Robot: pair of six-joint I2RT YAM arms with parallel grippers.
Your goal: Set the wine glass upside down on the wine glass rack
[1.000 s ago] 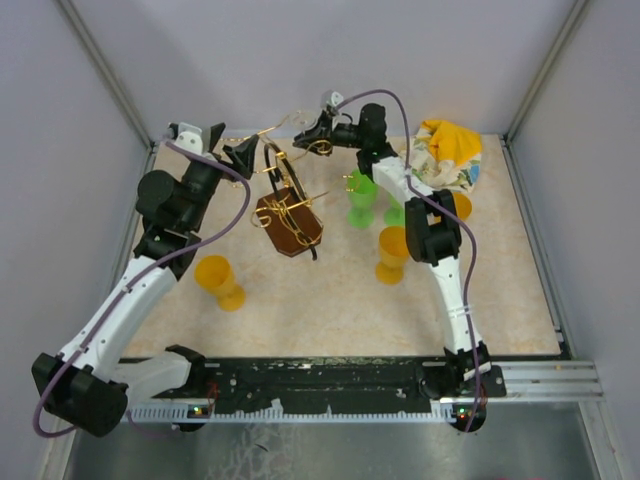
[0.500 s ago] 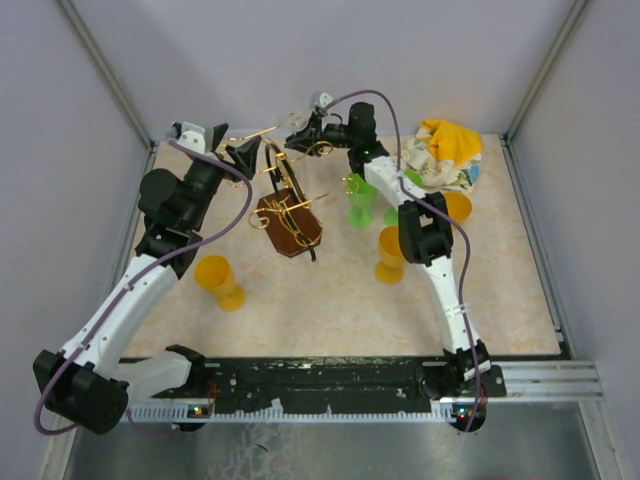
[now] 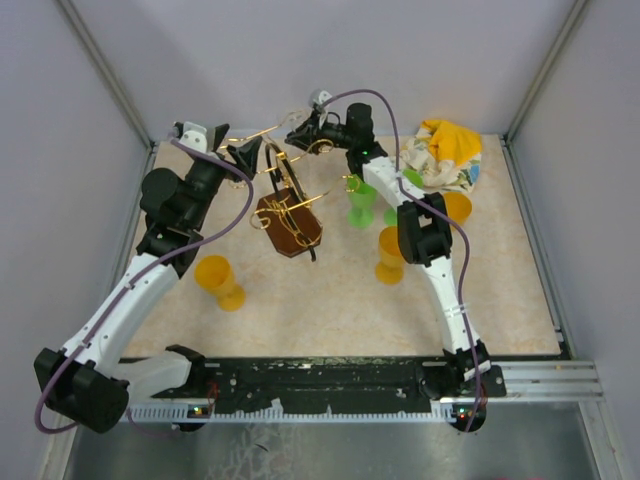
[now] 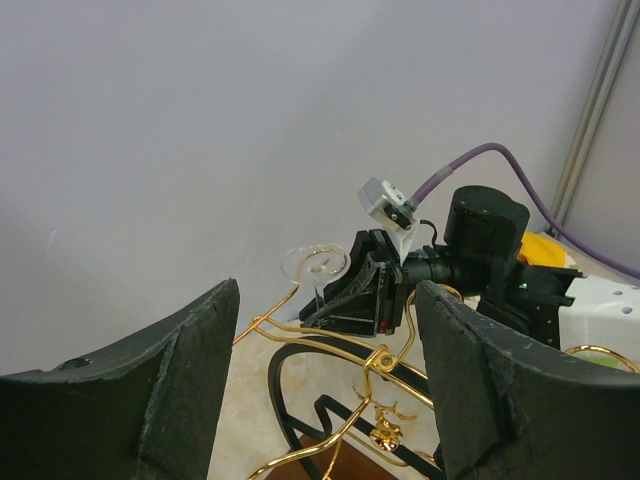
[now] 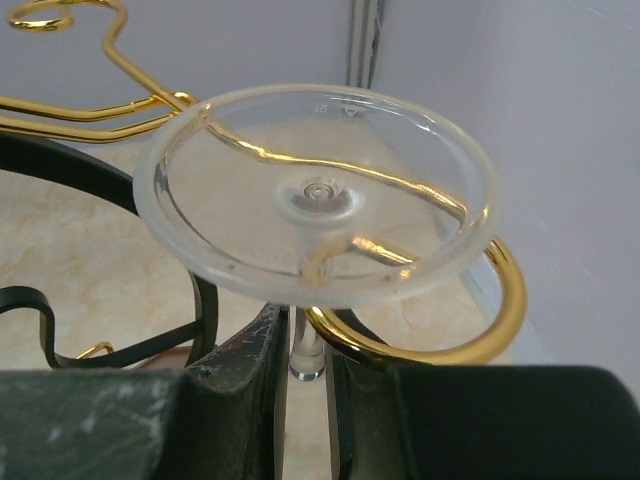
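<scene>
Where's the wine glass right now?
In the right wrist view, the wine glass is clamped by its stem in the right gripper, at the table's far side, its round foot next to the gold arms of the wine glass rack.

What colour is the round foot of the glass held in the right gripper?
Clear and colourless wine glass foot; best in right wrist view.

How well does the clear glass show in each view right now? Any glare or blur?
Right wrist view: the wine glass is close and sharp, faint glare on its rim, gold rack wire bent through it. Left wrist view: only a pale ring against the grey wall. Top view: too small and clear to make out; lighting even, shadows soft.
</scene>
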